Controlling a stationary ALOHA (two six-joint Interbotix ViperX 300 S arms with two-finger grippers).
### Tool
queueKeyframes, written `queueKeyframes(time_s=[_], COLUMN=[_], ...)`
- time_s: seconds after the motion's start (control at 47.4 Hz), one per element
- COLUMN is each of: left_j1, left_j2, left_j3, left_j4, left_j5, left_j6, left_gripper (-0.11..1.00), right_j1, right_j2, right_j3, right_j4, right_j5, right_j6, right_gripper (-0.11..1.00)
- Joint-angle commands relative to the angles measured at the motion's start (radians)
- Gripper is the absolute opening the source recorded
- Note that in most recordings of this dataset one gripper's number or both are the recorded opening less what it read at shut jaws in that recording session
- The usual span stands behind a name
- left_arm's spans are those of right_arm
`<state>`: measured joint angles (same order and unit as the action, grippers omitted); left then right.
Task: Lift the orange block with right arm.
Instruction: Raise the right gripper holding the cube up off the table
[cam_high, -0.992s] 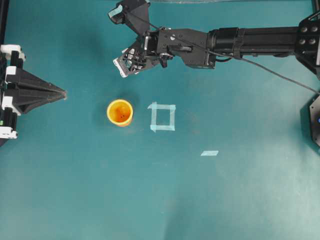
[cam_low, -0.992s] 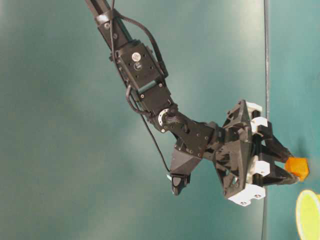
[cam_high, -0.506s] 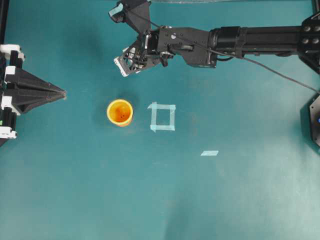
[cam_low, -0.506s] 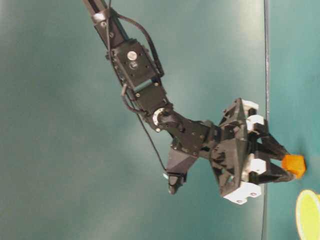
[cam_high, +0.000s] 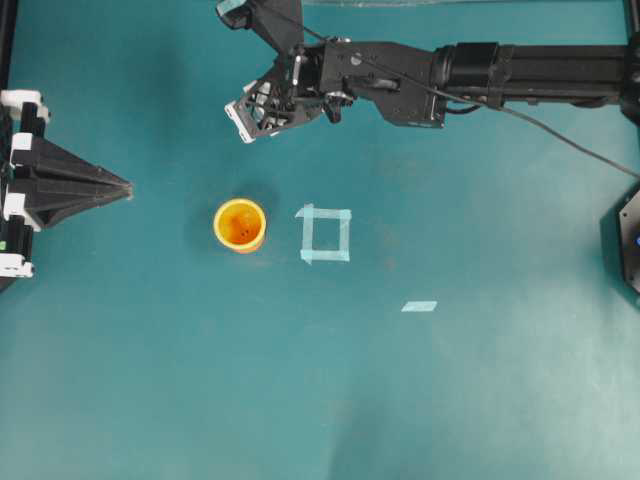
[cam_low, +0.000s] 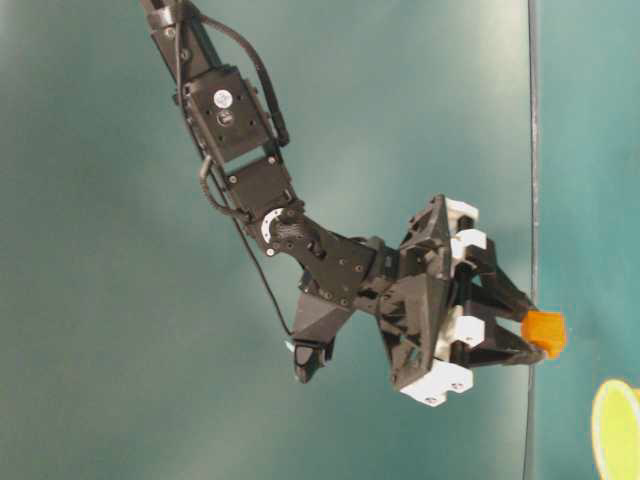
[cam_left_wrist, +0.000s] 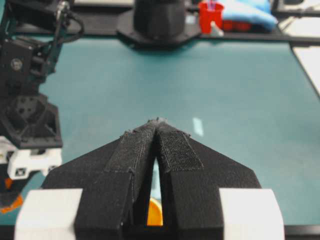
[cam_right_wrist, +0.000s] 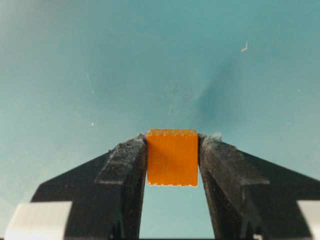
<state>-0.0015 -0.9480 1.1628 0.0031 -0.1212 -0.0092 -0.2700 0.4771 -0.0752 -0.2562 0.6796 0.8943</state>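
Right wrist view, nearest the work: the orange block (cam_right_wrist: 172, 157) sits squarely between the 2 fingers of the right gripper (cam_right_wrist: 172, 155), each inner pad pressed flat against an opposite face, so the right gripper is clamped on the block, with teal table (cam_right_wrist: 100, 60) showing under it and a soft dark shadow beyond. From the table-level view the orange block (cam_low: 545, 332) rides at the very tips of the right gripper (cam_low: 530, 335), apart from the surface as far as that angle shows, and the rim of the orange-yellow cup (cam_low: 615, 428) peeks in at the lower corner, separate from it. The block looks to be a small, rigid, light cube with plain flat faces; I judge it will not deform, but the smooth sides and the tip-only hold leave little contact area, so it could pivot or slip if jolted. Taking it on 2 parallel faces, centred on the pads as here, seems the soundest hold. Farther out, the overhead view shows the right arm (cam_high: 480, 75) stretched across the top of the table, well apart from the cup (cam_high: 240, 225) and the tape square (cam_high: 326, 234). Farthest, the left gripper (cam_high: 125, 186) rests at the left edge with its fingers pressed together on nothing.
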Motion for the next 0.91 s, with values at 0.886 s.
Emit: queueKeyframes(time_s=[0.886], left_j1=[0.000], left_j2=[0.003], left_j3=[-0.026], left_j4=[0.002], left_j5=[-0.006], left_j6=[0.002], left_gripper=[0.00], right_j1=[0.009], right_j2=[-0.072], right_j3=[-0.164], right_j4=[-0.029], right_j5=[0.150], right_j6=[-0.018], right_gripper=[0.40])
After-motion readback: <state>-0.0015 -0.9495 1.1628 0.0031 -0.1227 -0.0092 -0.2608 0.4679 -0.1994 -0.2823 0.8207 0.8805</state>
